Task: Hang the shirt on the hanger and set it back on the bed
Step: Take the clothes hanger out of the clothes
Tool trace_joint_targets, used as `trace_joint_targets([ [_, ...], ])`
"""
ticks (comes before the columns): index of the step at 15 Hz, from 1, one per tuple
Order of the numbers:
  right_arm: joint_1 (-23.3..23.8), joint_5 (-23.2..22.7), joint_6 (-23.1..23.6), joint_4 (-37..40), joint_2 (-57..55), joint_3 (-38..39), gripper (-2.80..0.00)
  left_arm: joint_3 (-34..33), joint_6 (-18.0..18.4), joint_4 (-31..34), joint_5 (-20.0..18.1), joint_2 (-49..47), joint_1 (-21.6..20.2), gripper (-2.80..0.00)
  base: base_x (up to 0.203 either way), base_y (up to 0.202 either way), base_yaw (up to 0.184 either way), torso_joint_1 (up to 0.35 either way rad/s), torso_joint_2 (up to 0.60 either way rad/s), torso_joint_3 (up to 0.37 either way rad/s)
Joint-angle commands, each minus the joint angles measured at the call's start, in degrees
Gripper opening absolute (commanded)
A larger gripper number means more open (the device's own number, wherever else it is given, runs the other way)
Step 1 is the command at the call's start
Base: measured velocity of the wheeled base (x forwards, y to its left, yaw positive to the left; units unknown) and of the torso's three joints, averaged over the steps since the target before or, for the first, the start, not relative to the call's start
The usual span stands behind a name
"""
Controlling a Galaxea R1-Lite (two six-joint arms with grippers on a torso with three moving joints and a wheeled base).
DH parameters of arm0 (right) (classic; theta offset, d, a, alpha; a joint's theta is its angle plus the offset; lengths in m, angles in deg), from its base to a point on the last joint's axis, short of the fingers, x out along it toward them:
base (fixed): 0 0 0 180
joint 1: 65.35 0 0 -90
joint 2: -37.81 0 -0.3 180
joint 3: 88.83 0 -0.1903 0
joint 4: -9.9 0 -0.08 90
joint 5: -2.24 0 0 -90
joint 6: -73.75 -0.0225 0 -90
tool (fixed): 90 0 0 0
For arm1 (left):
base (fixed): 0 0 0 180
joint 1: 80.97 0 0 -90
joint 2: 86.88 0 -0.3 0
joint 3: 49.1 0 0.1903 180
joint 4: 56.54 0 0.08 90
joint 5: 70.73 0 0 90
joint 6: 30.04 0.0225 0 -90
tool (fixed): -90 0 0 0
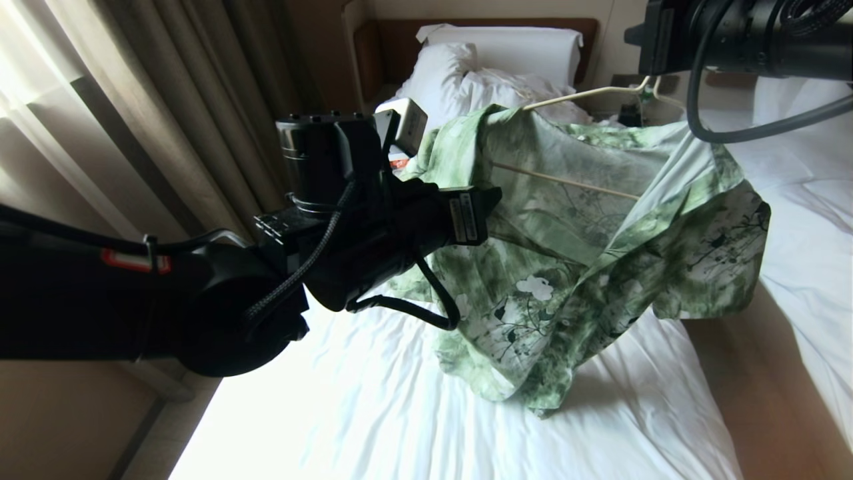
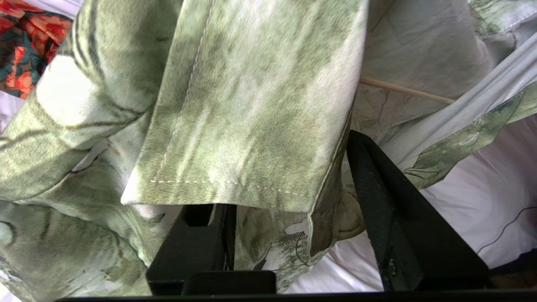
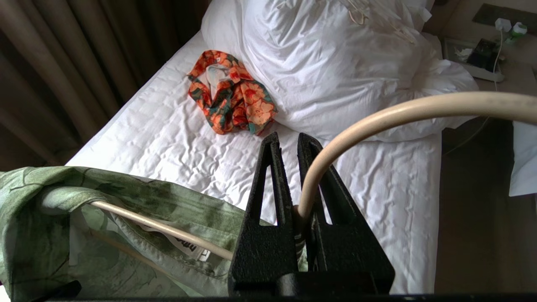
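The green-and-white shirt [image 1: 566, 267] hangs in the air over the bed [image 1: 373, 413], draped on the cream hanger [image 1: 580, 97]. One shoulder is over the hanger's end, and the bottom bar shows inside the open front. High at the back right, my right gripper [image 3: 289, 138] is shut on the hanger's hook [image 3: 377, 117]. At the left edge of the shirt's open front is my left gripper [image 2: 285, 176], open. The front edge [image 2: 235, 167] hangs loose between its fingers [image 2: 390, 209] and hides one tip. In the head view the left wrist [image 1: 373, 213] covers that gripper.
An orange-and-dark-green garment [image 3: 230, 100] lies on the sheet beside the bulky duvet [image 3: 335, 63]. Curtains [image 1: 166, 100] run along the left. A second white bed [image 1: 813, 233] stands to the right across a narrow floor gap [image 1: 746, 400]. A nightstand [image 3: 482, 63] holds small items.
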Motion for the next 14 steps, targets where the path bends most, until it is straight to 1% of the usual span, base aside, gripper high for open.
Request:
trace_joint_targets([
  [1,-0.06,0.09,0.09,0.05,-0.32,0.31,-2.8,0.3,-0.08,-0.15,0.23,0.49,0.23,-2.8,0.0,0.0,0.0,0.0,0.0,0.0],
  [3,-0.05,0.09,0.17,0.05,0.43,0.42,-2.8,0.22,0.05,-0.06,0.61,0.81,0.3,-2.8,0.0,0.0,0.0,0.0,0.0,0.0],
  [4,-0.04,0.09,0.34,0.05,0.87,0.5,-2.8,0.1,0.68,0.42,0.88,1.84,0.12,-2.8,0.0,0.0,0.0,0.0,0.0,0.0],
  [6,-0.04,0.27,0.85,-0.03,1.12,0.49,-2.8,0.03,2.39,2.1,1.18,4.44,-0.28,-2.8,0.0,0.0,0.0,0.0,0.0,0.0],
  [8,-0.04,0.27,1.76,0.03,1.37,0.49,-2.8,0.97,3.11,4.76,1.71,7.83,-0.56,-2.8,0.0,0.0,0.0,0.0,0.0,0.0],
  [11,-0.54,0.27,2.25,0.13,1.64,0.55,-2.8,6.54,4.5,11.64,1.83,11.31,-2.33,-2.8,0.0,0.0,0.0,0.0,0.0,0.0],
  [14,-1.7,0.27,2.5,0.48,2.43,1.0,-2.8,12.02,5.14,18.2,1.84,12.34,-2.56,-2.8,0.0,0.0,0.0,0.0,0.0,0.0],
])
